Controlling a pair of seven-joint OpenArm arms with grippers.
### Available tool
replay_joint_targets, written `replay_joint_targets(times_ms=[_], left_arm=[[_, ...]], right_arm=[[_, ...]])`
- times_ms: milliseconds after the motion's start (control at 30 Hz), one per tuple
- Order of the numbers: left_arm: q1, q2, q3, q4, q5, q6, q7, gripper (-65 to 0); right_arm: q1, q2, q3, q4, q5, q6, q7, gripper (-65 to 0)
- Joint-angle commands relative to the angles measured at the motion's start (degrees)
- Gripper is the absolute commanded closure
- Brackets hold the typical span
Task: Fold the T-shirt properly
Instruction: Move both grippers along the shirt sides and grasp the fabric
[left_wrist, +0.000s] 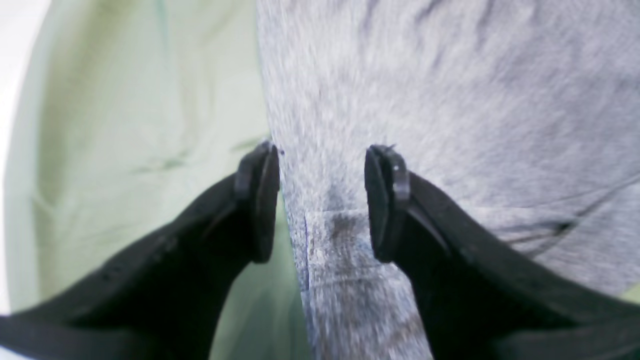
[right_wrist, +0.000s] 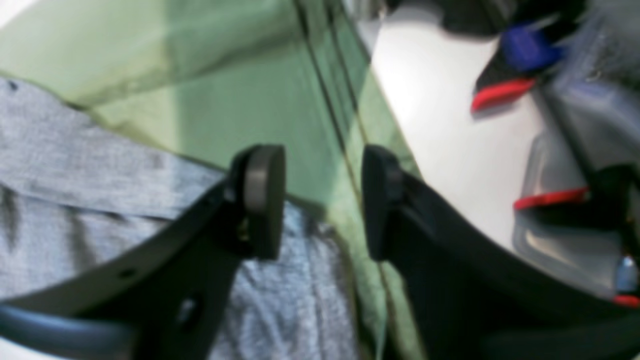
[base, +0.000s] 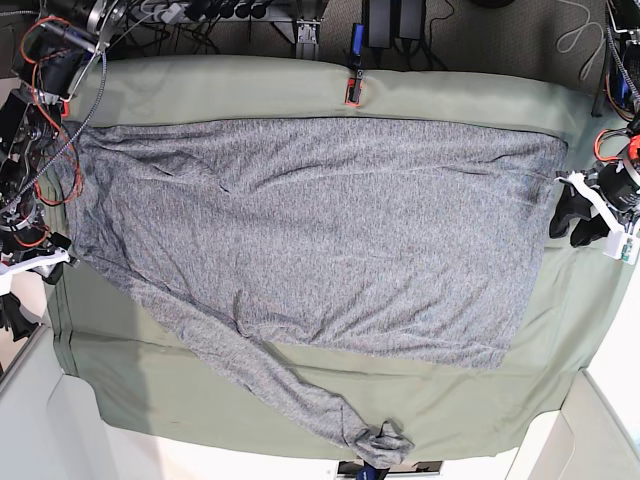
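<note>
The heather-grey T-shirt (base: 320, 220) lies spread flat and wrinkled across the sage-green cloth (base: 500, 400). A long strip of it trails to a bunched end (base: 385, 445) at the near edge. My left gripper (left_wrist: 322, 200) is open high above the shirt's edge, grey knit (left_wrist: 450, 100) showing between and beyond its black fingers (left_wrist: 257, 200). In the base view this gripper (base: 572, 222) sits at the shirt's right end. My right gripper (right_wrist: 322, 200) is open too, straddling the shirt's border (right_wrist: 100, 165) and the green cloth (right_wrist: 240, 100), holding nothing.
A clear plastic box with red clips (right_wrist: 565, 210) stands on the white surface (right_wrist: 450, 150) beyond the cloth's edge. Cables and electronics (base: 60, 60) crowd the back left corner. A red-and-black clamp (base: 352, 88) sits at the cloth's far edge.
</note>
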Motion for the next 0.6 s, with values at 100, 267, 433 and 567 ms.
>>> replay_joint_targets(times_ms=[100, 267, 433, 567], left_arm=[[-9.2, -1.2, 4.2, -6.4, 0.7, 0.2, -2.8, -30.7], [-20.0, -1.2, 9.0, -19.0, 1.4, 0.1, -3.4, -30.9], [-29.6, -1.2, 14.6, -30.1, 2.1, 0.1, -6.6, -33.8], [-35.6, -0.6, 17.8, -36.9, 5.4, 0.2, -10.4, -33.8]], right_arm=[[3.3, 1.0, -1.7, -5.6, 1.4, 2.4, 1.0, -32.8], [2.1, 1.0, -4.3, -9.6, 0.1, 2.4, 2.0, -32.8], [2.0, 1.0, -5.7, -10.0, 0.0, 2.3, 2.3, -32.8], [1.9, 0.9, -5.7, -10.0, 0.1, 2.3, 1.7, -32.8]])
